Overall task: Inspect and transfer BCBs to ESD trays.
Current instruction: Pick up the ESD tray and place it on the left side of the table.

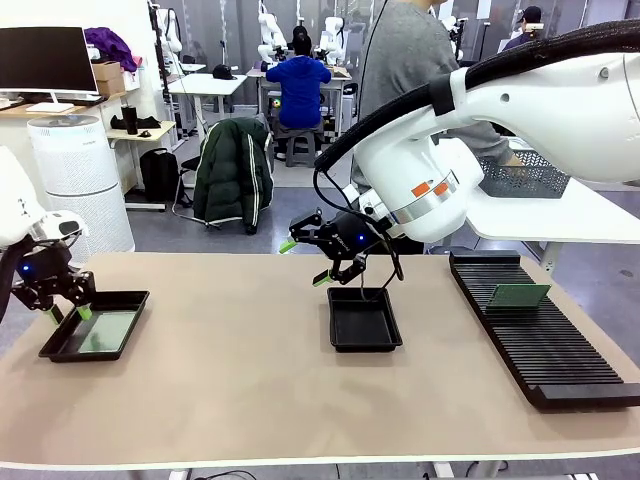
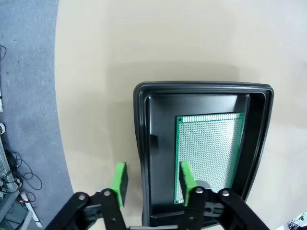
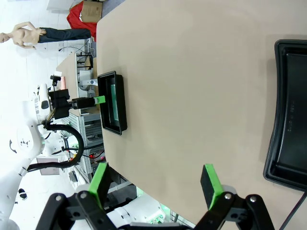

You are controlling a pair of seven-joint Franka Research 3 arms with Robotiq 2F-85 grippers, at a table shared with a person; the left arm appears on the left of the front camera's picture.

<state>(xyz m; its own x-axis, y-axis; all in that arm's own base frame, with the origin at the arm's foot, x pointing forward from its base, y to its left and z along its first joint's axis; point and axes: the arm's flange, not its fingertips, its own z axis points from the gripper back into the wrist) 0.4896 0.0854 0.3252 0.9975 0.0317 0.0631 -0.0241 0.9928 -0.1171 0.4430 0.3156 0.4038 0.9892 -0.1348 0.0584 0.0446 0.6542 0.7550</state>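
One BCB lies flat in the ESD tray at your table's left edge — wrist view: left gripper's released jaws astride its wall; front: right gripper spread near the middle tray.

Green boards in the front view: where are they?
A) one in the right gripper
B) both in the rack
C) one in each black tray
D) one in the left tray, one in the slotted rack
D: one board lies flat in the left tray, a second board leans in the slotted rack; the middle tray is empty and the right gripper holds nothing.
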